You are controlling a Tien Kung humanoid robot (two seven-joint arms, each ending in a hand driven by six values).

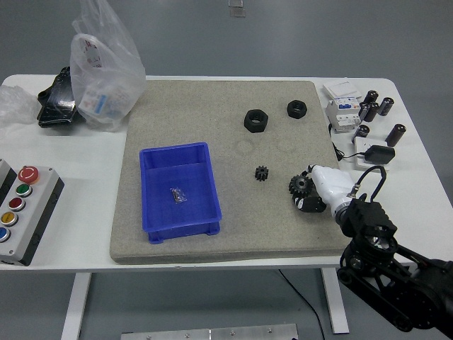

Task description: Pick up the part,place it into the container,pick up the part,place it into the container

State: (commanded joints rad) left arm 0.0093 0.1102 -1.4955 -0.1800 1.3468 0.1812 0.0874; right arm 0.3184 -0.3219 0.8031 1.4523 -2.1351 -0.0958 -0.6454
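Note:
A blue container (157, 212) stands on the grey mat (212, 120) at its left, with a small metal part (178, 194) inside. A small black gear (262, 173) lies on the mat right of the container. A larger black gear (296, 185) lies further right. My right hand (306, 190) comes in from the lower right, its fingers (306, 204) curled tight around the larger gear, which still rests on the mat. Two black nuts (256, 120) (297, 108) lie at the back of the mat. My left hand is out of view.
A button box (21, 212) stands at the left edge. A plastic bag (105, 64) and a black object (56, 103) are at the back left. A breaker (342, 106), several black cylinders (375, 106) and a black adapter (377, 154) lie at the right.

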